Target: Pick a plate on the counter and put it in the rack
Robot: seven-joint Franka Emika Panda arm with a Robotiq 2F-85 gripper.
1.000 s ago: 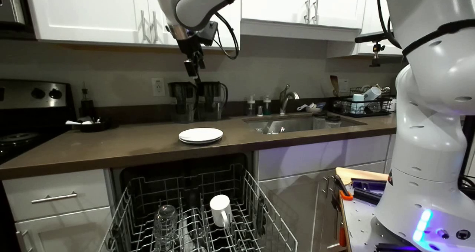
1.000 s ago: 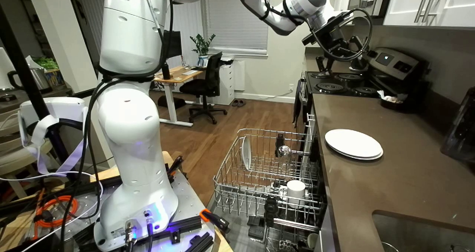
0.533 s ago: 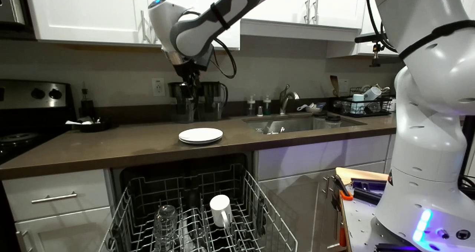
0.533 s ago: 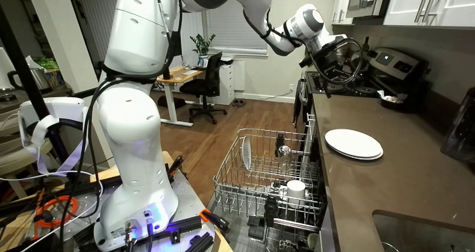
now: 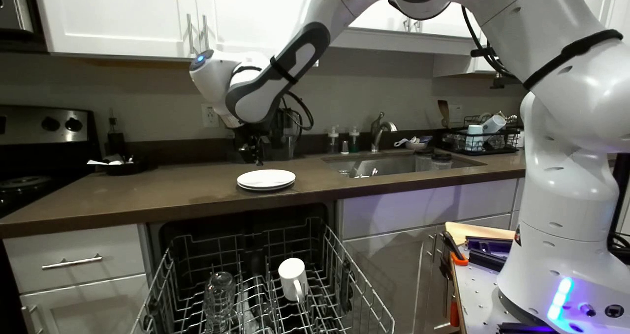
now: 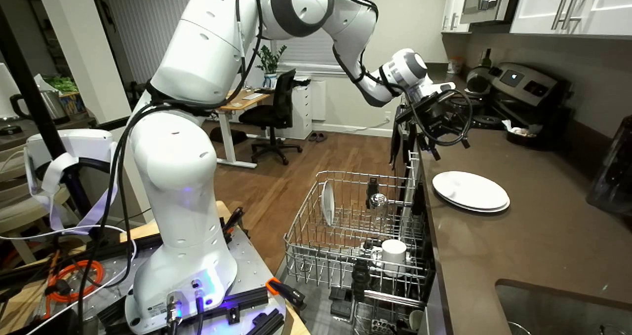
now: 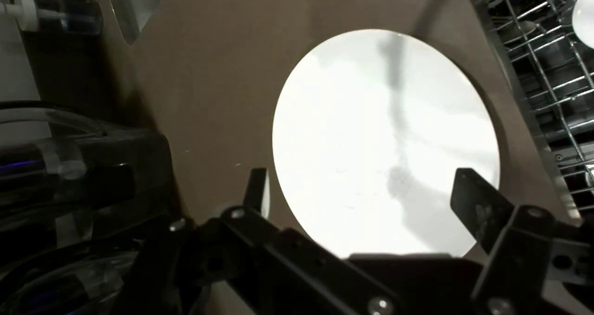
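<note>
Wrist view: poised clear of a white plate point(image 7: 371, 138) lying flat atop a matching lower plate point(image 5: 266, 189) on the tabletop point(image 7: 222, 83), with the hand point(image 7: 363, 187) spread wide and nothing in its grasp, probably to straddle the rim. Lower down in an exterior view, a drawn-out rack point(image 5: 362, 278), presumably so placed for easy loading from above. Hidden: all but an edge of the lower plate. Cut off in the wrist view: most of the rack. Hard to judge: fingertip height over the rim.
</note>
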